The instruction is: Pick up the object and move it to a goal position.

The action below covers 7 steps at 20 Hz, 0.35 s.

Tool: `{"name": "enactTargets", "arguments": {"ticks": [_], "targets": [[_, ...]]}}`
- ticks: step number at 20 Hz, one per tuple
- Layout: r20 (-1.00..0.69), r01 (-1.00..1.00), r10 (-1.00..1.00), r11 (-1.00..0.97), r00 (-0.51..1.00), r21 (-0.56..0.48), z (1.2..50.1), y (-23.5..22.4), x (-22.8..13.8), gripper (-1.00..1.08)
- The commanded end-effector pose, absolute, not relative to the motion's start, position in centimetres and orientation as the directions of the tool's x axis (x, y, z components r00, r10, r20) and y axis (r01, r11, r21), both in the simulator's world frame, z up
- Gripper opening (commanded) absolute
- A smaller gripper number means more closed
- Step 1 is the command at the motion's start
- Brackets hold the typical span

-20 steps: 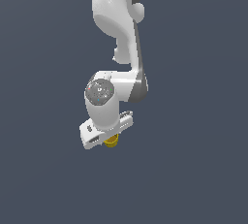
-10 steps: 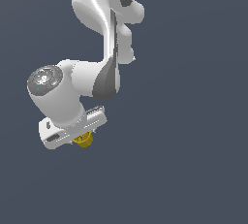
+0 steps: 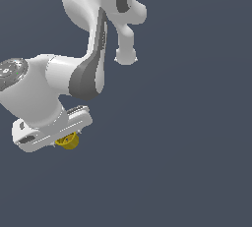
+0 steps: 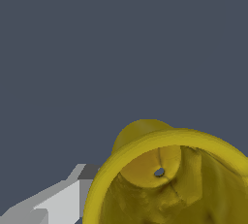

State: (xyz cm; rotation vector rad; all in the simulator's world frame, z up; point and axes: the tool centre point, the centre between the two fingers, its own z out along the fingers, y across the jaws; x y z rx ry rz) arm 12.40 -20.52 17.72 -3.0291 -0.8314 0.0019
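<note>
In the exterior view the yellow cup (image 3: pixel 67 141) peeks from under the gripper (image 3: pixel 63 140), partly hidden, fingertips just showing; in the wrist view its rim fills the corner, cut off, one finger (image 4: pixel 55 203) touching, apparently clamped.

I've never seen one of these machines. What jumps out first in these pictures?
The big white arm fills the exterior view's left, curling down against a plain dark grey backdrop. Under its gripper peeks a tiny yellow cup, the only colour in the scene. In the wrist view that same cup looms huge, its round rim and hollow inside open to the camera, with one pale finger beside it.
</note>
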Motion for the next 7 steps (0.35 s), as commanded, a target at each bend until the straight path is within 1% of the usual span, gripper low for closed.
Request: {"name": "enactTargets", "arguments": {"ticks": [1, 7], "targets": [[0.000, 0.512, 0.512, -0.859, 0.859, 0.000, 18.10, -21.01, 12.58, -1.00], [0.000, 0.512, 0.512, -0.859, 0.859, 0.000, 18.29, -21.39, 12.72, -1.00]]}}
